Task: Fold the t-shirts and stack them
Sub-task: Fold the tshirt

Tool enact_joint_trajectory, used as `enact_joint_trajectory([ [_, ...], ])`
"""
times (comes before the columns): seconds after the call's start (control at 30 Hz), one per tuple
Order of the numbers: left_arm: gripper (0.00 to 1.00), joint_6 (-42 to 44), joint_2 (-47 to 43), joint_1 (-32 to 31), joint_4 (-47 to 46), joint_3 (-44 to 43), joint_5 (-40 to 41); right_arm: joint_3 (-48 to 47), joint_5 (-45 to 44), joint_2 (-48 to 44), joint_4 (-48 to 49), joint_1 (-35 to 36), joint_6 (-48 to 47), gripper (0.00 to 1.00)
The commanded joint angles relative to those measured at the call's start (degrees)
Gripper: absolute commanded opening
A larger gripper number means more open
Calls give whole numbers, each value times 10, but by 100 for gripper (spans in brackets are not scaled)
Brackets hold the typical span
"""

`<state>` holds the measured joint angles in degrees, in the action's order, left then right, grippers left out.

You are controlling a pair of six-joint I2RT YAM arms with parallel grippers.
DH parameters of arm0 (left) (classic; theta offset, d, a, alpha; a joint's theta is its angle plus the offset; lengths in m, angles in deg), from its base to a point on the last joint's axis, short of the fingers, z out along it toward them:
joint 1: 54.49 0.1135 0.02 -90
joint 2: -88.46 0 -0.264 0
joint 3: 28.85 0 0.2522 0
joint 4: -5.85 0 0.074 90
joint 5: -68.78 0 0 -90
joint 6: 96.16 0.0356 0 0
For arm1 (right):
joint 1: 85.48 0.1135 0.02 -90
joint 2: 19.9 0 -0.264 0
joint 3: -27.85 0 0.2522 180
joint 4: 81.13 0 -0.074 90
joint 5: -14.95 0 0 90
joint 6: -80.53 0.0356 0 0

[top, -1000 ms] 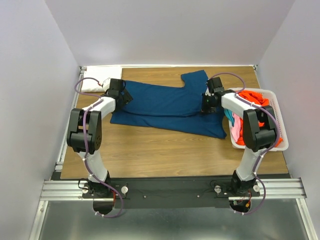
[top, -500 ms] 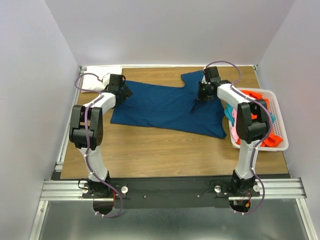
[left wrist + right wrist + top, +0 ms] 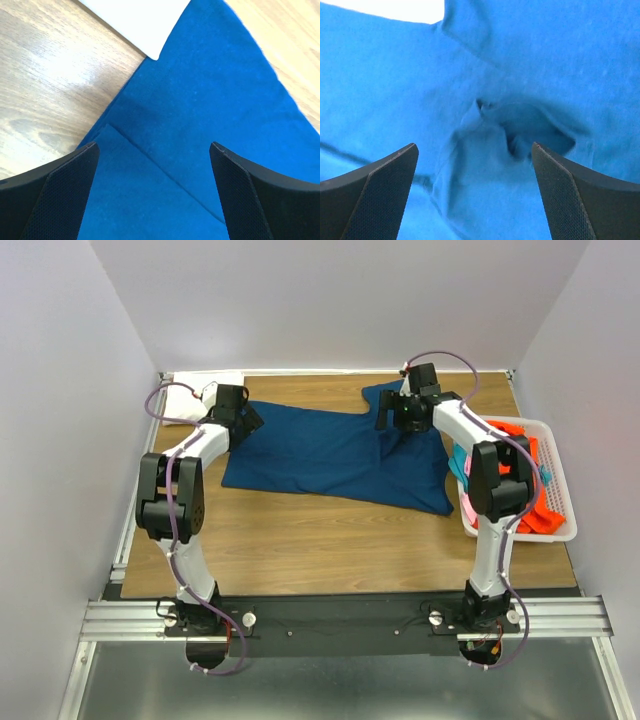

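A large navy blue t-shirt (image 3: 330, 455) lies folded lengthwise across the wooden table (image 3: 320, 550). My left gripper (image 3: 250, 423) hovers over its left end, open and holding nothing. In the left wrist view the blue t-shirt (image 3: 200, 100) shows a straight fold edge between the spread fingers of the left gripper (image 3: 154, 145). My right gripper (image 3: 393, 418) is over the sleeve area at the back, open. In the right wrist view the right gripper (image 3: 474, 147) is empty, above a small rumpled bump in the blue t-shirt (image 3: 395, 75). A folded white t-shirt (image 3: 195, 400) lies at the back left.
A white slatted basket (image 3: 520, 537) stands at the table's right edge, holding orange (image 3: 512, 435), pink (image 3: 468, 502) and teal (image 3: 458, 465) t-shirts. The white t-shirt's corner (image 3: 140, 25) touches the blue one. Walls close in on the left, back and right.
The right gripper carried the shirt's edge toward the back, then opened and let it go. The left gripper shifted slightly back and stayed open.
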<state>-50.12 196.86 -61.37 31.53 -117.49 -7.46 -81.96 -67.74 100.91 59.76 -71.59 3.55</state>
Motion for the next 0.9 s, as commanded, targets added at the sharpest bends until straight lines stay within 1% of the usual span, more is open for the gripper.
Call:
enact_joint_trajectory([
  [0.0,98,-1,-38,-10,-15,21,-1,42,31,-55,-2,3,1,100],
  [0.07,98,0,-36,-21,-20,24,-7,69,45,-62,-1,3,8,100],
  [0.1,98,2,-31,-27,-22,22,-8,76,74,-63,-1,4,6,100],
  [0.17,98,5,-19,-31,-23,18,-15,81,82,-55,-1,16,-3,100],
  [0.23,98,6,-7,-33,-24,20,-24,67,43,-42,-1,37,-14,100],
  [0.3,98,10,-4,-33,-25,31,-26,52,24,-30,-1,47,-15,100],
  [0.5,98,21,-3,-33,-25,69,-8,-25,-58,26,-3,56,-10,100],
  [0.63,98,24,-6,-33,-17,89,-2,-70,-73,84,-14,56,-12,100],
  [0.73,98,23,-13,-33,-15,97,3,-93,-102,104,-16,57,-4,99],
  [0.83,98,23,-20,-33,-12,102,7,-103,-117,117,-16,57,3,89],
  [0.87,98,23,-21,-33,-11,103,10,-106,-121,118,-16,58,5,77],
])
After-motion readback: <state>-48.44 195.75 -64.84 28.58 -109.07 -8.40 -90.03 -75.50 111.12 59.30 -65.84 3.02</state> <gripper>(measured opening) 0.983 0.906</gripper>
